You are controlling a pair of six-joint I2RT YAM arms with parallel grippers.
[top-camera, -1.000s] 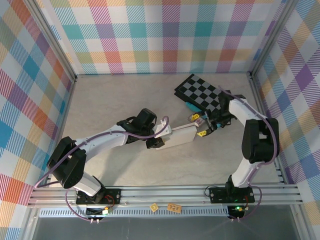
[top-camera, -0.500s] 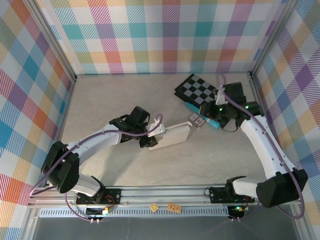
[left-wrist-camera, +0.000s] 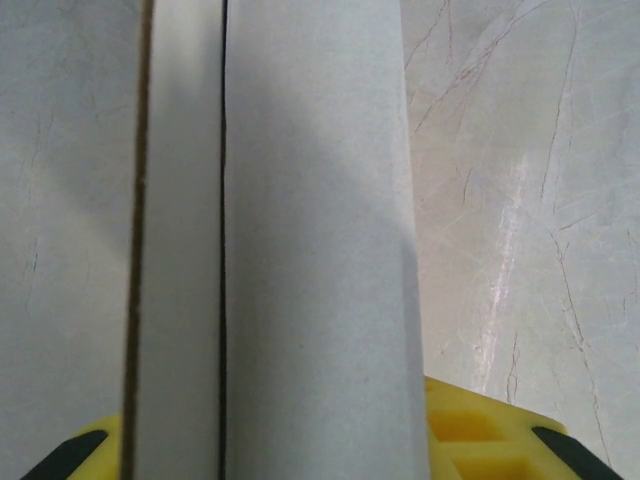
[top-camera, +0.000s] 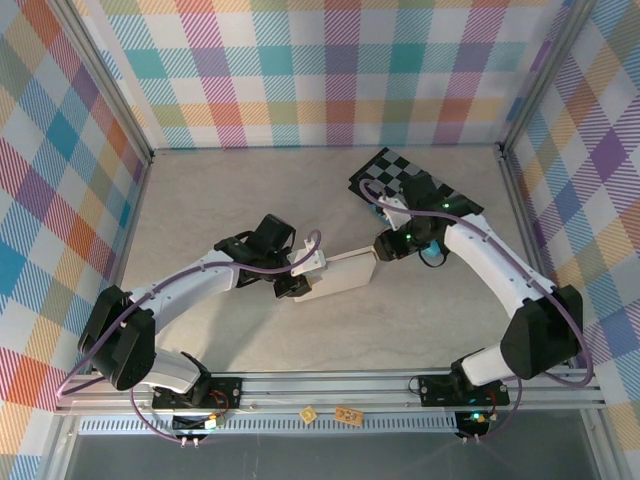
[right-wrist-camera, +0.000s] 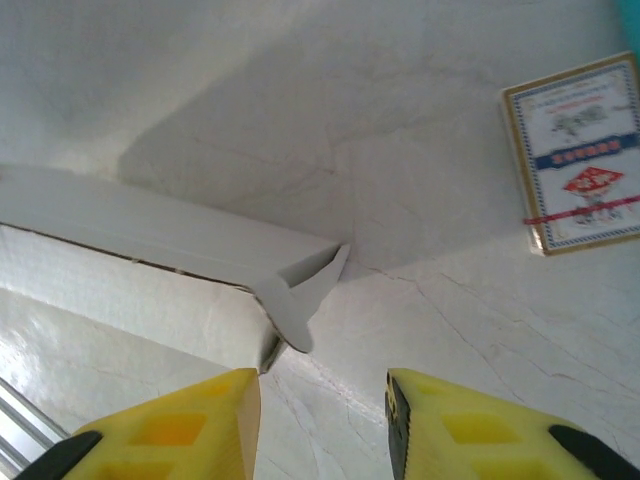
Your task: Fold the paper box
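The paper box (top-camera: pixel 338 276) is held upright on its edge as a narrow white cardboard shape, running left to right. My left gripper (top-camera: pixel 298 281) is shut on its left end. In the left wrist view the box (left-wrist-camera: pixel 300 250) stands between the yellow fingers (left-wrist-camera: pixel 470 435) of that gripper (left-wrist-camera: pixel 270 455). My right gripper (top-camera: pixel 385 243) hovers open just beyond the box's right end. In the right wrist view, one corner of the box (right-wrist-camera: pixel 180 235) has a small loose flap (right-wrist-camera: pixel 300 300) sticking out. That flap sits just ahead of the open right gripper (right-wrist-camera: pixel 320 420), which holds nothing.
A black-and-grey checkered board (top-camera: pixel 420 185) lies at the back right, partly under the right arm. A small printed packet (right-wrist-camera: pixel 580 165) sits on the table to the right of the box corner. A teal object (top-camera: pixel 432 257) peeks out beside the right wrist. Plaid walls enclose the table.
My right gripper has swung left from near the checkered board to the box's right end. The left gripper and the box have shifted slightly left.
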